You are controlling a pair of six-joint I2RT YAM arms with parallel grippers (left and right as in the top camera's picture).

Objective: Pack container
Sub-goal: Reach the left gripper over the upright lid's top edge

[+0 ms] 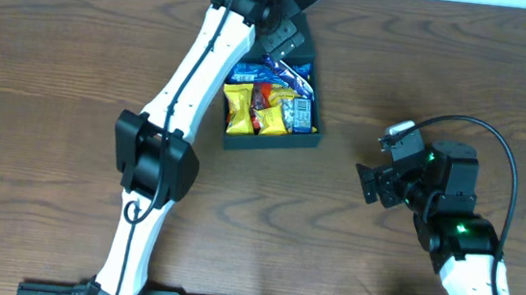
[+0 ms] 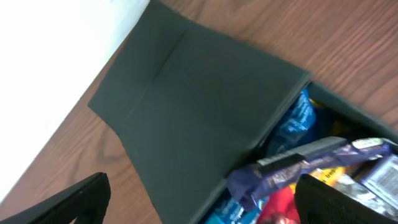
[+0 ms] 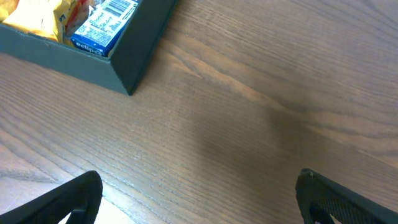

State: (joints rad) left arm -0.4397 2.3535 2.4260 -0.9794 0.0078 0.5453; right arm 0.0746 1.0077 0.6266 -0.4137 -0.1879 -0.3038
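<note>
The dark teal-green container (image 1: 273, 141) sits at the table's back centre, filled with yellow, red and blue snack packets (image 1: 265, 107). Its flap lid (image 2: 186, 112) is open and lies back toward the wall. My left gripper (image 2: 202, 199) is open, its fingers straddling the lid's hinge edge above a blue-purple packet (image 2: 292, 165); it holds nothing. In the overhead view it is at the container's back edge (image 1: 288, 39). My right gripper (image 3: 199, 199) is open and empty above bare wood, right of the container (image 3: 134, 53); the overhead view shows it (image 1: 368, 185) too.
A white wall (image 2: 50, 62) runs along the table's far edge just behind the lid. The left arm (image 1: 186, 92) stretches diagonally across the left of the container. Bare wood table (image 1: 58, 70) surrounds everything.
</note>
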